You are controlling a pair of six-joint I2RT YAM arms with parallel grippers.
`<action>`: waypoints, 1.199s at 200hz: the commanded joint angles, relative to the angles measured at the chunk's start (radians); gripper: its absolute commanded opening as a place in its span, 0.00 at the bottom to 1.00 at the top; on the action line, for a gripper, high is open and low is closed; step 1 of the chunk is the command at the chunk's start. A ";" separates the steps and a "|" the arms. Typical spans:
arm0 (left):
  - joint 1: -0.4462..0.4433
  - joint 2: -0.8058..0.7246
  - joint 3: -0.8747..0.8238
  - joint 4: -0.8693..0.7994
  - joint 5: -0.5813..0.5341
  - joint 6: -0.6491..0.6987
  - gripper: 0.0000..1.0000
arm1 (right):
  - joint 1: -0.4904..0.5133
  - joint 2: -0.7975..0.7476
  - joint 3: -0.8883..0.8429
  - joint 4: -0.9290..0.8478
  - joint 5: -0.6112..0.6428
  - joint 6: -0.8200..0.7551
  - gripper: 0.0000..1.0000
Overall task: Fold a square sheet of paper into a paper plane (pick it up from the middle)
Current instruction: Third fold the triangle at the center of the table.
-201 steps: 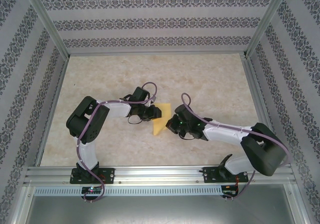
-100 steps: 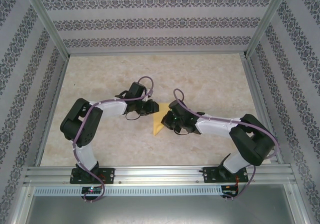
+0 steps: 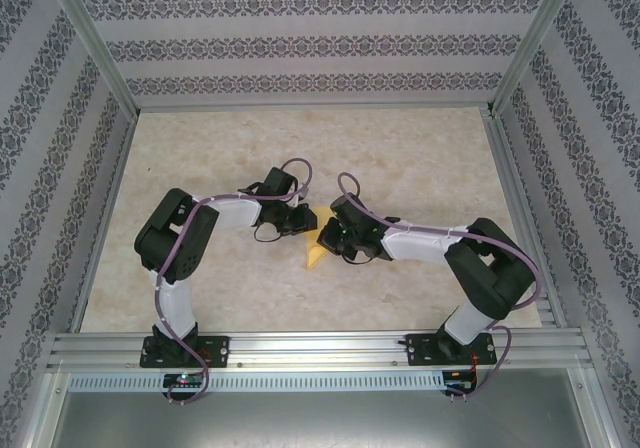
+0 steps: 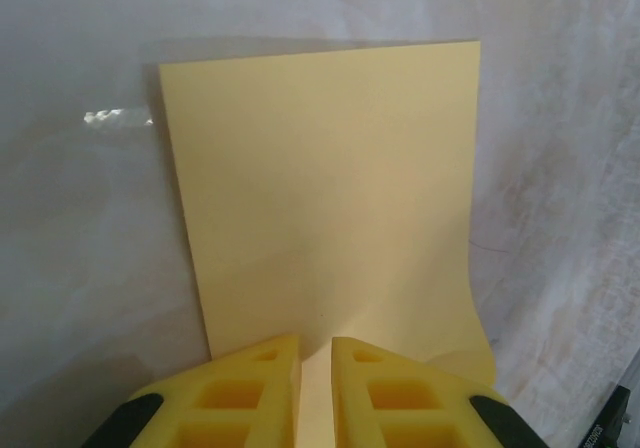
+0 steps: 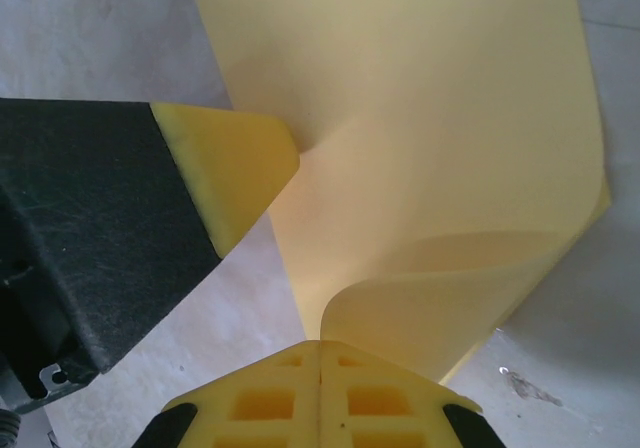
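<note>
Right gripper (image 5: 320, 348) pinches the square sheet of paper (image 5: 420, 108) by its curled edge. Left gripper (image 4: 316, 346) is closing to pinch a pucker. Align edges before creasing.

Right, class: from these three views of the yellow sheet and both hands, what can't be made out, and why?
- Top view: most of the square sheet of paper, covered by the left hand and right hand.
- Left wrist view: whether the fingers pinch the sheet; their tips hide the contact.
- Right wrist view: the sheet's far edge, cut off by the top of the picture.
</note>
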 commanded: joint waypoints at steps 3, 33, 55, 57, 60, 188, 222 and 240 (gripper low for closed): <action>0.007 0.006 0.018 -0.030 -0.002 0.028 0.16 | -0.008 0.024 0.034 -0.015 -0.013 -0.034 0.01; 0.007 0.007 0.015 -0.033 -0.002 0.028 0.16 | -0.008 0.039 0.043 -0.018 -0.020 -0.038 0.01; 0.007 0.007 0.015 -0.033 0.001 0.029 0.16 | -0.007 0.049 0.053 -0.029 -0.022 -0.046 0.02; 0.007 0.007 0.015 -0.033 0.001 0.028 0.16 | -0.008 0.050 0.055 -0.031 -0.023 -0.047 0.02; 0.007 0.006 0.016 -0.032 0.001 0.030 0.16 | -0.007 0.053 0.057 -0.034 -0.023 -0.049 0.02; 0.007 -0.004 0.010 -0.032 0.006 0.028 0.14 | -0.006 0.098 0.081 -0.029 -0.023 -0.057 0.02; 0.007 -0.004 0.010 -0.032 0.006 0.028 0.15 | -0.007 0.110 0.088 -0.031 -0.021 -0.059 0.02; 0.007 -0.003 0.011 -0.031 0.006 0.028 0.14 | -0.007 0.116 0.091 -0.031 -0.018 -0.060 0.02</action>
